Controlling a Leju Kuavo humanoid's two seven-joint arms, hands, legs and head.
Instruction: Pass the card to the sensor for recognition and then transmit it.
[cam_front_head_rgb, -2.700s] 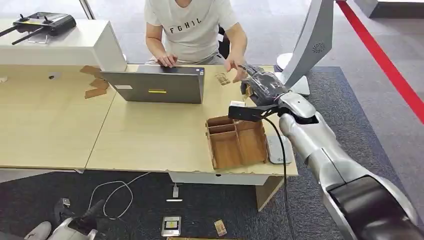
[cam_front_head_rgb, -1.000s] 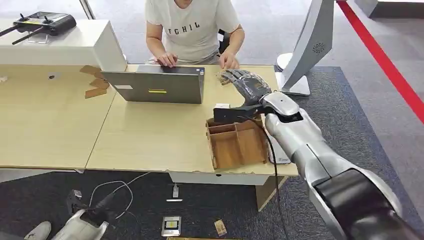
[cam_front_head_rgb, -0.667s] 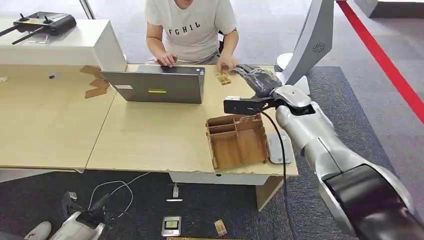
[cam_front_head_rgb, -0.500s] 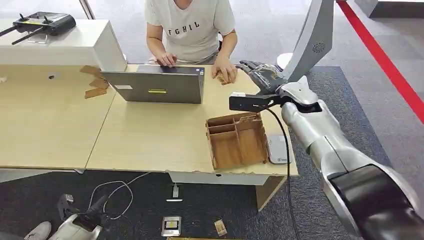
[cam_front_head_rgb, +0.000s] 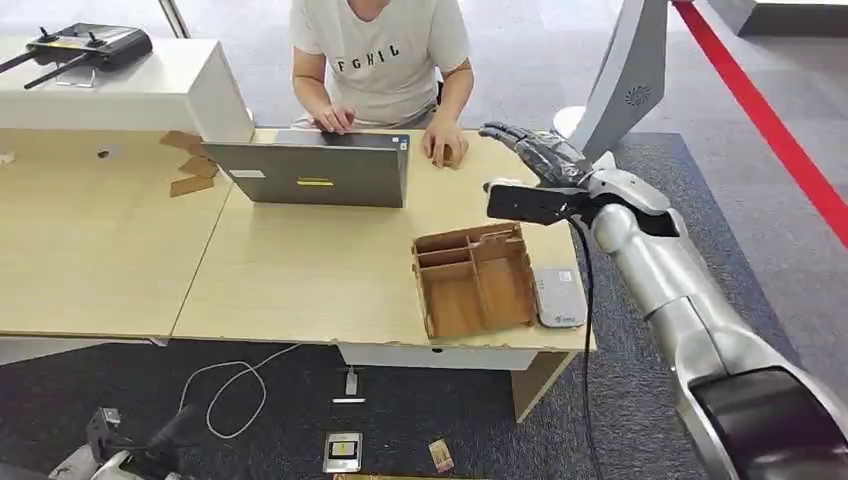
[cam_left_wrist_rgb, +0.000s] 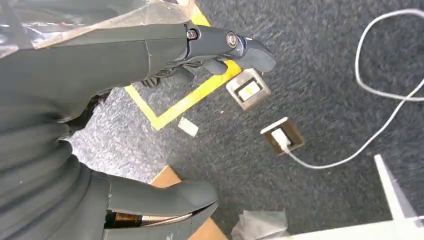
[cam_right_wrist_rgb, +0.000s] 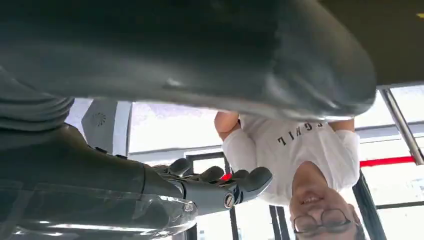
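Card: can't make it out for sure. Likely it lies under the person's hand (cam_front_head_rgb: 443, 148), which rests flat on the table (cam_front_head_rgb: 300, 270) beyond the wooden tray (cam_front_head_rgb: 472, 281), on the far side from the robot. Judging by the task, it's a thin, light, stiff piece. It should be easy to carry but awkward to lift off a flat top, and slick if laminated. Best taken by a short edge, thumb one face and fingertip the other, leaving the flat face free for the reader; a hard squeeze could bend it.

Right hand (cam_front_head_rgb: 532, 150) hovers beyond the tray's far right corner, near the person's hand but apart from it, with fingers stretched out and nothing in them. The right wrist view agrees: fingers straight, palm bare.

Sensor (cam_front_head_rgb: 560, 297), a flat white pad, lies just beside the tray's right wall, near the table's front edge.

Left hand (cam_left_wrist_rgb: 150, 125) hangs down by the floor, well below tray level, with fingers and thumb spread and nothing held.

Laptop (cam_front_head_rgb: 310, 172) sits beyond the tray to its left, in front of the person.
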